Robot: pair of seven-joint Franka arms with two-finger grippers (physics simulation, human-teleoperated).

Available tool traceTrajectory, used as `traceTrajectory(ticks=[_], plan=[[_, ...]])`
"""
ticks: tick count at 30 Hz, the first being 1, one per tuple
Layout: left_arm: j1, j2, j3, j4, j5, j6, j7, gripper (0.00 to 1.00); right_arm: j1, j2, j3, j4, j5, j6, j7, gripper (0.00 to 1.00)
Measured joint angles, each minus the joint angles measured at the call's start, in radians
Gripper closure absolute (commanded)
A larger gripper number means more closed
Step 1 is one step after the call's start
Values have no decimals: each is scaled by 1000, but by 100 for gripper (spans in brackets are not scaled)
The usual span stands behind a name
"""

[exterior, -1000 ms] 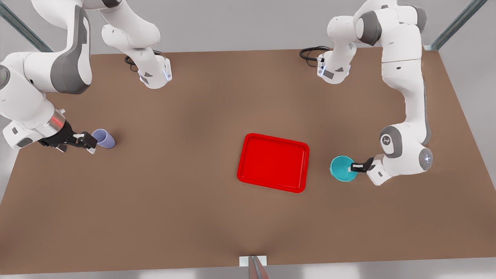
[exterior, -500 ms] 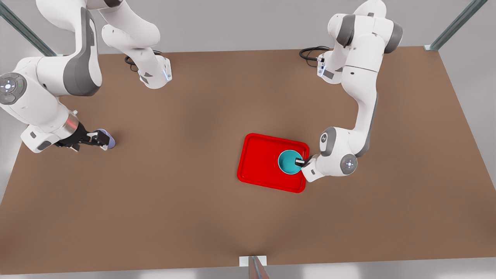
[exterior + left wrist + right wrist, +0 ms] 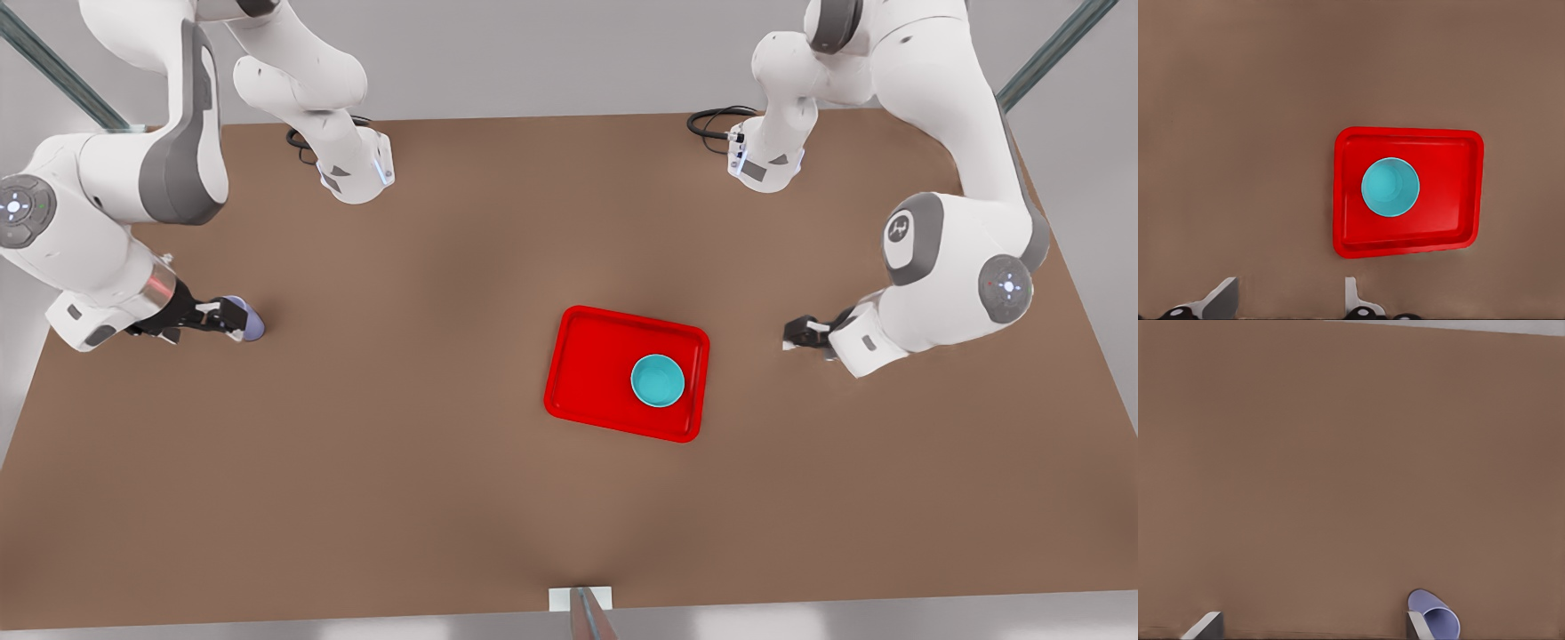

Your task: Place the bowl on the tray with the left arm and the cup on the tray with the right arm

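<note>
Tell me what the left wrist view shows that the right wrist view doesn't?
The left wrist view alone has the red tray with the teal bowl resting inside it, seen past the open left gripper. The right wrist view alone has the lavender cup, close against one finger of the open right gripper. Both share the brown table.

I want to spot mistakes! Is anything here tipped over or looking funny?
No: the cup stands upright on the table, beside the right gripper at the front view's left. The bowl sits upright on the tray. The left gripper hangs open, apart from the tray.
</note>
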Motion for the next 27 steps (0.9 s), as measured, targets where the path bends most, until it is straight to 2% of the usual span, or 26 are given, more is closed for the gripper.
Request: traceTrajectory(ticks=[3,4,6,8,9,13,16,27], plan=[[-1,-48,-23,-19,153,-91,3,0,-32,-83,-12,-213,-1,10,-6,0],[3,-46,-21,-16,182,-95,-15,0,-46,-139,-23,-322,-2,72,-5,0],[-2,-30,-20,-9,220,-95,-17,0,-41,-194,-115,-464,-4,218,-7,0],[0,-20,-16,-8,241,-92,-16,0,-102,-187,-177,-512,-8,329,-41,0],[1,-24,-14,-8,247,-94,-16,0,-99,-181,-206,-531,-8,374,-48,0],[1,-22,-14,-8,261,-94,-16,0,-65,-166,-208,-579,3,424,-70,0],[0,-17,-14,-9,264,-94,-16,0,-95,-167,-208,-587,38,411,-155,0],[1,-17,-14,-14,265,-105,-16,0,-106,-101,-211,-609,29,416,-153,0]])
